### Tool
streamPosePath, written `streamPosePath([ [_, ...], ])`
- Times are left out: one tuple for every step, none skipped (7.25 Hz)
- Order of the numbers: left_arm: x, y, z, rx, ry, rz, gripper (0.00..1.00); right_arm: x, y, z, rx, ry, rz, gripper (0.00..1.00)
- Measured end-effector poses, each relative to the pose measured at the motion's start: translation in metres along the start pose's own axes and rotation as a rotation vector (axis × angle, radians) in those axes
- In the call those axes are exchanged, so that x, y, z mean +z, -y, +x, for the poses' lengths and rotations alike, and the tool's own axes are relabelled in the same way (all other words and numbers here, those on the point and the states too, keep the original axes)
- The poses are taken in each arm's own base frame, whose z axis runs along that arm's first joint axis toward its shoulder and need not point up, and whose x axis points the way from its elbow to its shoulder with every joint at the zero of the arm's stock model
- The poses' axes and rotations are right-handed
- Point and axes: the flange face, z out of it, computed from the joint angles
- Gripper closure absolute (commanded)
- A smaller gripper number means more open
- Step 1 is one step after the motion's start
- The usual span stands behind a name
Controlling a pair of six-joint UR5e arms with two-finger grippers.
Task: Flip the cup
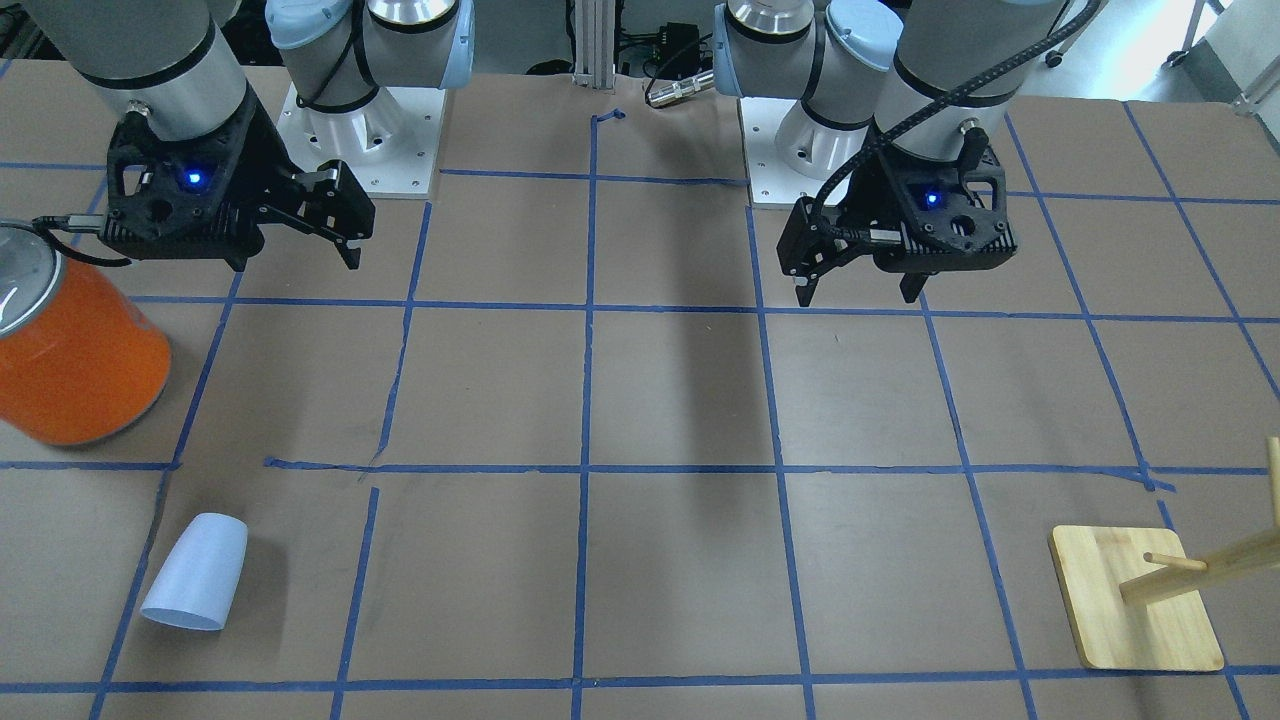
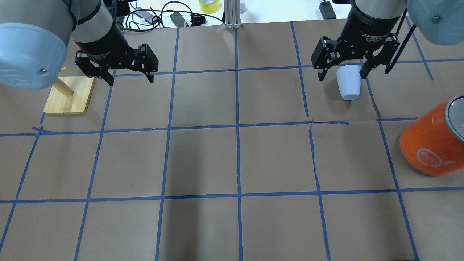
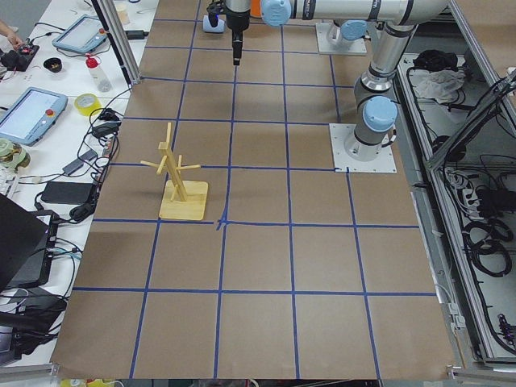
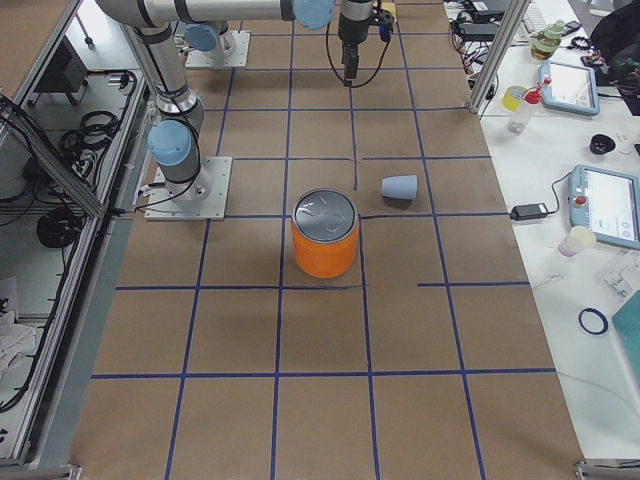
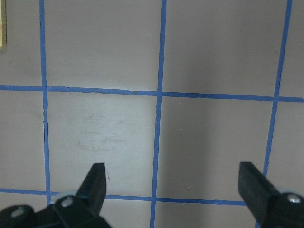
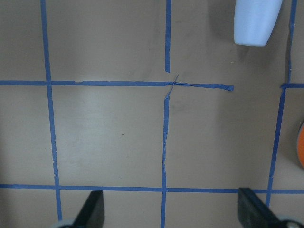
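Note:
The pale blue-white cup [image 1: 195, 572] lies on its side on the brown paper, its narrow base toward the robot and its wide rim away. It also shows in the overhead view [image 2: 348, 84], the exterior right view [image 4: 400, 187] and at the top right of the right wrist view [image 6: 256, 21]. My right gripper [image 2: 340, 75] hangs open and empty above the table, short of the cup; it also shows in the front view [image 1: 345, 235] and its own wrist view [image 6: 171, 199]. My left gripper [image 2: 130, 81] is open and empty over bare paper [image 5: 172, 173].
A large orange can [image 1: 75, 350] with a silver top [image 2: 431, 141] stands on the robot's side of the cup. A wooden peg rack [image 2: 69, 96] on a square base stands beside the left gripper [image 1: 1135, 600]. Blue tape lines grid the table.

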Motion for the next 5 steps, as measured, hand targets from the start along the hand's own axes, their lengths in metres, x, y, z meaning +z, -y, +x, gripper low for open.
streamPosePath([
  [-0.0003,0.0008,0.0001,0.000,-0.001,0.003,0.00,-0.0001,0.0002,0.0005,0.002,0.000,0.001,0.00],
  [-0.0015,0.0010,0.0002,0.000,-0.002,0.006,0.00,-0.0001,0.0003,0.0014,0.004,0.000,0.001,0.00],
  [-0.0014,0.0009,0.0002,0.000,-0.002,0.007,0.00,0.0001,0.0002,0.0025,0.006,-0.002,-0.002,0.00],
  [-0.0011,0.0008,0.0002,0.000,-0.002,0.006,0.00,0.0003,0.0001,0.0031,0.006,-0.005,-0.004,0.00],
  [-0.0012,0.0008,0.0007,0.000,-0.007,0.006,0.00,0.0007,-0.0001,0.0037,0.007,-0.008,-0.006,0.00],
])
